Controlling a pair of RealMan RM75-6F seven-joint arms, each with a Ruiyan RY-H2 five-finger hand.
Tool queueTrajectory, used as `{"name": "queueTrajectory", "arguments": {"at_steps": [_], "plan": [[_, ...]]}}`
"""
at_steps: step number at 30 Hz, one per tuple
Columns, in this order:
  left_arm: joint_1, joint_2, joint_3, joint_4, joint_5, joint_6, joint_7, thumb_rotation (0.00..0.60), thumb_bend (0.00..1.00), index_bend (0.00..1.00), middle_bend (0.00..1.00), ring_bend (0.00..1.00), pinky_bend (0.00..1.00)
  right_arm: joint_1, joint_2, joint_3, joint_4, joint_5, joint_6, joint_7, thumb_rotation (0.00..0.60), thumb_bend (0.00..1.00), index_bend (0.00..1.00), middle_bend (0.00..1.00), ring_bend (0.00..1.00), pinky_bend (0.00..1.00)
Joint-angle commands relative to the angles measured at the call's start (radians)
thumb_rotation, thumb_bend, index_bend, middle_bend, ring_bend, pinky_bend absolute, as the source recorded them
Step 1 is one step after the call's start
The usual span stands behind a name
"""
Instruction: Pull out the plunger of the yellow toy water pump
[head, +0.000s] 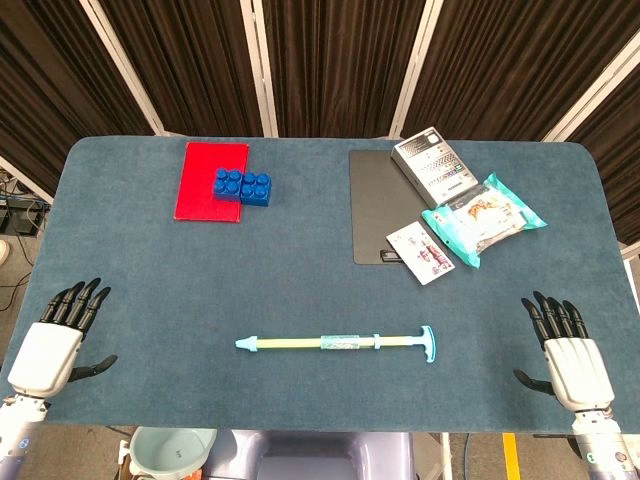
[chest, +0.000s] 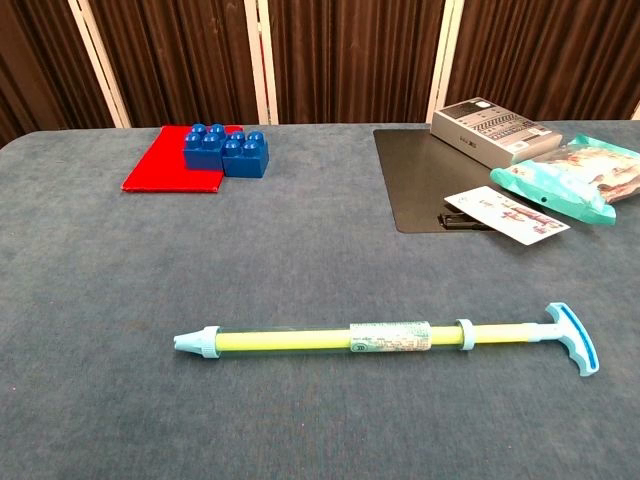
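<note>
Presently the blue felt-covered table (head: 150, 270) carries everything, and nothing of the task is yet begun. Across its far side lie a black clipboard (head: 375, 205), a red flat sheet (head: 205, 185) with a blue studded toy block (head: 241, 186) on its right edge, a grey printed box (head: 432, 167), a teal snack packet (head: 483, 217) and a small printed card (head: 420, 251); all are well apart from the work. The yellow toy water pump with pale blue fittings (head: 335, 343) lies flat near the front edge, midway between my hands, its long axis running left to right. Its nozzle points toward my left side and its T-shaped plunger handle (head: 428, 344) toward my right. My left hand (head: 55, 345) hovers over the front left corner, fingers spread, holding nothing. My right hand (head: 565, 350) hovers over the front right corner, likewise spread and empty, and is the nearer to the handle. I judge the right should take the handle and the left steady the barrel; bare felt surrounds the pump, with room rightward to draw.
</note>
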Motion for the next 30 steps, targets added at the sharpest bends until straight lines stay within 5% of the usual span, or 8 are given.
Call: {"name": "queueTrajectory", "arguments": {"at_steps": [1, 8, 15, 30], "plan": [[-0.003, -0.008, 0.002, 0.003, 0.000, -0.006, 0.015, 0.600, 0.09, 0.00, 0.00, 0.03, 0.13, -0.006, 0.000, -0.007, -0.002, -0.015, 0.010, -0.005, 0.600, 0.00, 0.00, 0.00, 0.00, 0.05], [-0.015, -0.059, -0.003, 0.032, 0.039, 0.016, 0.025, 0.600, 0.09, 0.16, 0.00, 0.03, 0.13, -0.005, -0.004, -0.014, -0.001, -0.022, 0.002, -0.009, 0.600, 0.00, 0.00, 0.00, 0.00, 0.05], [-0.065, -0.248, -0.007, 0.137, 0.153, 0.037, 0.087, 0.600, 0.12, 0.39, 0.02, 0.03, 0.13, 0.011, -0.009, 0.002, 0.009, 0.011, -0.030, 0.006, 0.600, 0.00, 0.00, 0.00, 0.00, 0.05], [-0.174, -0.565, -0.053, 0.333, 0.179, -0.063, 0.253, 0.600, 0.15, 0.46, 0.07, 0.08, 0.13, 0.048, -0.003, 0.048, 0.049, 0.115, -0.117, 0.079, 0.600, 0.00, 0.00, 0.00, 0.00, 0.05]]}}
